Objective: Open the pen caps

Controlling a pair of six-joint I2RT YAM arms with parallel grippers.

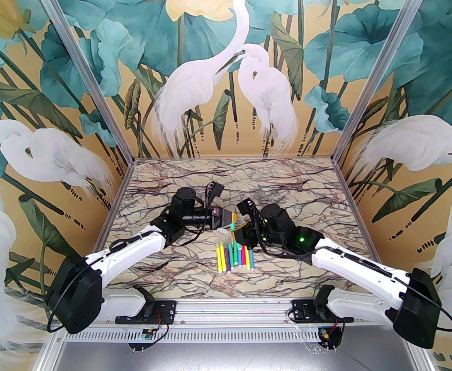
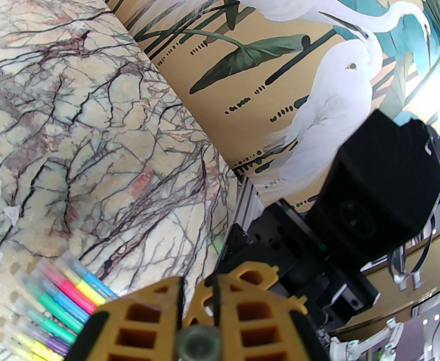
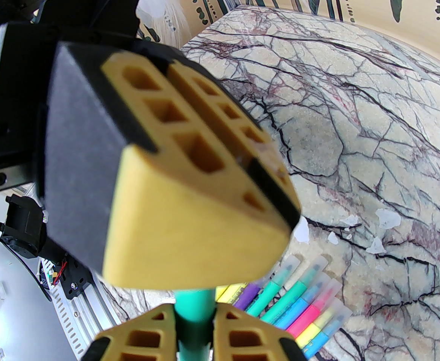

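Left hand (image 2: pixel 199 290) pinches pen cap (image 2: pixel 199 342), right hand (image 3: pixel 194 337) pinches teal pen (image 3: pixel 194 303); I fear pen slipping from right grip on pull.

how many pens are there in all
10. One teal pen is gripped between the left claw and right claw above the table; nine lie side by side in a row on it. Overlap could hide more.

Lab booth: aluminium frame (image 1: pixel 89 72), heron-mural walls (image 1: pixel 226 72), marble-print table (image 1: pixel 288 184)
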